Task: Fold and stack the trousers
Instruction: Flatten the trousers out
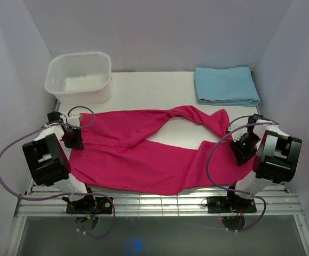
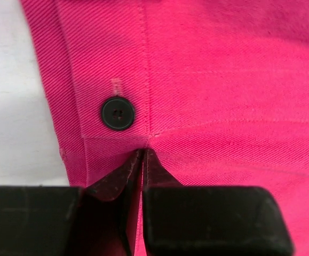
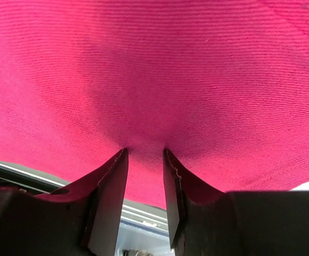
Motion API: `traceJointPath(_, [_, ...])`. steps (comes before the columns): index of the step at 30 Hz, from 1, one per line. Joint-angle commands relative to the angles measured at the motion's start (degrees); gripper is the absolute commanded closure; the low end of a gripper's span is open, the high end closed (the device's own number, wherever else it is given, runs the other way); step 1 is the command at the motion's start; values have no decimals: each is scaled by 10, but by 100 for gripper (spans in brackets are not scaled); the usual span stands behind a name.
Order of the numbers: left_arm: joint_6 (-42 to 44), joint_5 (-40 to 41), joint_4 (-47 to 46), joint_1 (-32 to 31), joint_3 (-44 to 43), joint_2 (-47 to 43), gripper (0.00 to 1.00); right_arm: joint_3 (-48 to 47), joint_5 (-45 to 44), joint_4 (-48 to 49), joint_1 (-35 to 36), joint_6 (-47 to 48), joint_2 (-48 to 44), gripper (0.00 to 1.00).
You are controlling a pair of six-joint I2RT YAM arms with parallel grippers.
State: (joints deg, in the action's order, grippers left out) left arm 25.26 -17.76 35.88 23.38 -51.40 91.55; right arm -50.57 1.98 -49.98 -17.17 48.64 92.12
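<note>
On counter (image 1: 159, 85), trousers (image 1: 143, 157): spread across the middle, waist at 9 o'clock, legs running toward 3 o'clock, far leg twisted.
Left fingers (image 2: 141, 159): closed on the waistband edge, just beside dark button (image 2: 118, 113).
Right fingers (image 1: 240, 143): part open at leg cloth at 3 o'clock, fabric bunched between tips.
White basin (image 1: 79, 77): 11 o'clock.
Blue cloth (image 1: 226, 85): folded, 1 o'clock.
</note>
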Motion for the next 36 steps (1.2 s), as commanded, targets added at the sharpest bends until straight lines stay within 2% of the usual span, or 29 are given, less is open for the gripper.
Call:
traceJointPath(1, [-40,82,-49,23,-20,56,83,2,-17,112,4,-22,69,61])
traceJointPath(6, [-36,98,-45,74,-98,90,89,-53,12,80,25,-37,85,61])
traceJointPath(9, [-12,86,-27,80,-117,94,87,-88,77,36,27,-28,60,59])
traceJointPath(12, [16,4,4,80,-120,60,76,-131,132,26,24,-24,18,52])
traceJointPath(13, [22,-23,14,80,-121,51,64,-143,148,28,25,-26,10,49])
traceJointPath(15, [28,-70,28,70,-114,14,55,-175,200,49,25,-51,-7,45])
traceJointPath(16, [35,-83,31,67,-103,1,47,-182,218,58,27,-60,-9,39])
traceJointPath(18, [38,-90,28,51,-91,-31,43,-208,251,77,44,-81,0,31])
traceJointPath(22, [39,-102,30,46,-76,-58,41,-237,267,101,106,-106,34,29])
traceJointPath(26, [29,-105,34,46,-84,-60,41,-217,245,152,191,-116,60,29])
traceJointPath(29, [23,-120,40,46,-91,-63,40,-208,226,173,230,-121,82,27])
traceJointPath(36, [23,-199,26,44,-91,-119,35,-204,160,192,276,-113,135,26])
